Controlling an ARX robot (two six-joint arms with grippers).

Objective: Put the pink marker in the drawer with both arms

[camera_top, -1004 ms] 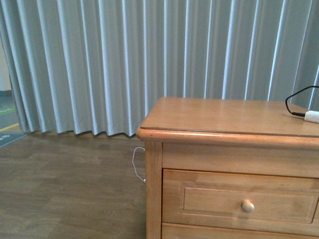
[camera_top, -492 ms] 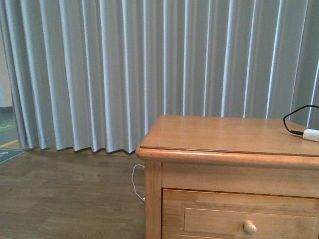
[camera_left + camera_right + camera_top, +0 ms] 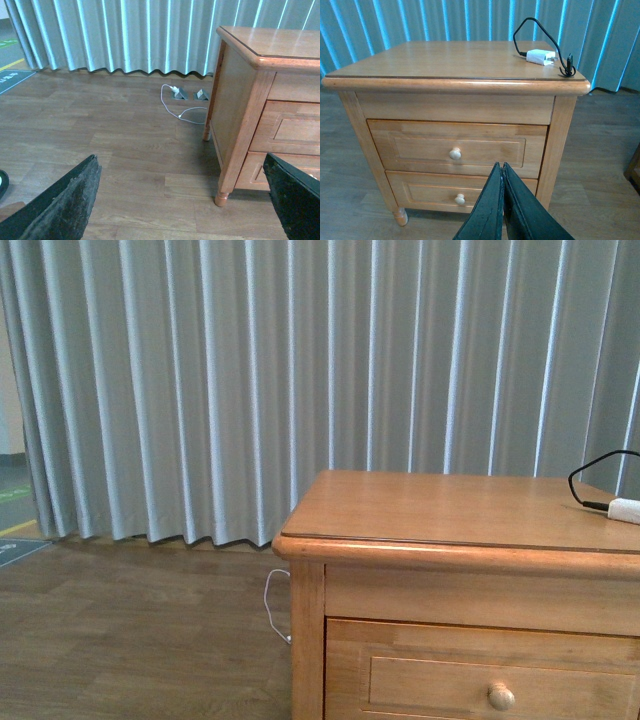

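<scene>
The pink marker is out of view in every frame. A light-brown wooden cabinet [image 3: 455, 60] has two drawers with round knobs, both closed: the upper drawer [image 3: 420, 147] and the lower drawer [image 3: 430, 192]. In the front view the upper drawer [image 3: 430, 680] shows at the bottom right. My right gripper [image 3: 501, 167] is shut with nothing in it and hangs in front of the drawers, apart from them. My left gripper [image 3: 180, 200] is open and empty above the floor. It is beside the cabinet's left front leg [image 3: 221, 197].
A white charger [image 3: 540, 56] with a black cable lies on the cabinet top near its front right corner. A white cord [image 3: 175, 107] runs from floor sockets by the cabinet. Grey curtains [image 3: 250, 380] hang behind. Wooden floor [image 3: 100, 130] spreads left of the cabinet.
The front view shifted upward between one second and half a second ago, so the cabinet sits lower in it. Nothing has moved since then.
</scene>
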